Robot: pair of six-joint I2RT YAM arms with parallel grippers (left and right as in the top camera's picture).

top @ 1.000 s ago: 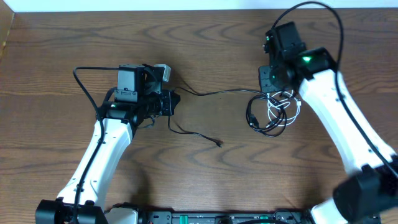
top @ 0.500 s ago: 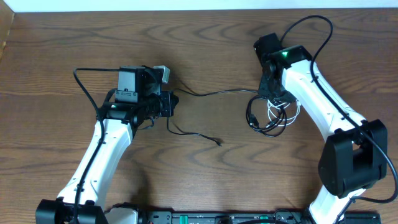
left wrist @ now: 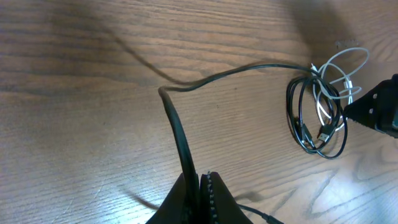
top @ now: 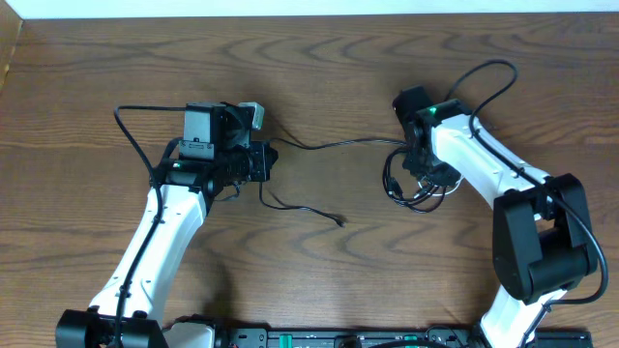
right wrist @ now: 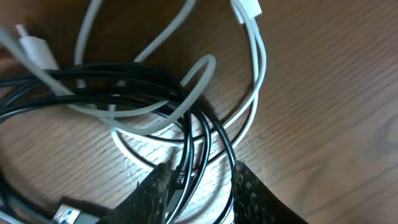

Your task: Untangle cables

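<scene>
A brown wood-grain table (top: 319, 58) seen from above carries 2 white robot arms with black grippers. On the right half of the table lies a small tangle of thin black and white cables (top: 404, 191), looped into rough coils. 1 thin black cable (top: 338, 144) leaves that tangle and runs leftward across the table in a shallow curve to the left gripper (top: 271, 158). In the left wrist view this gripper (left wrist: 200, 180) has its 2 fingers pressed together on the thin black cable (left wrist: 249, 67), which rises from the fingertips, bends sharply and carries on to the coils. Below the left gripper, a further stretch of black cord trails to the right and ends in a small plug (top: 342, 222) lying loose on the wood. The right gripper (top: 428, 174) sits directly over the tangle, covering its upper right part. In the right wrist view its 2 textured fingers stand a narrow way apart at the right gripper (right wrist: 196, 171), with several black strands passing between them; from this blurred close view I cannot tell whether they pinch the strands or merely straddle them. A thin white cable (right wrist: 255, 74) loops over and under the black strands, with 1 white plug (right wrist: 247, 10) at the top of that view.
</scene>
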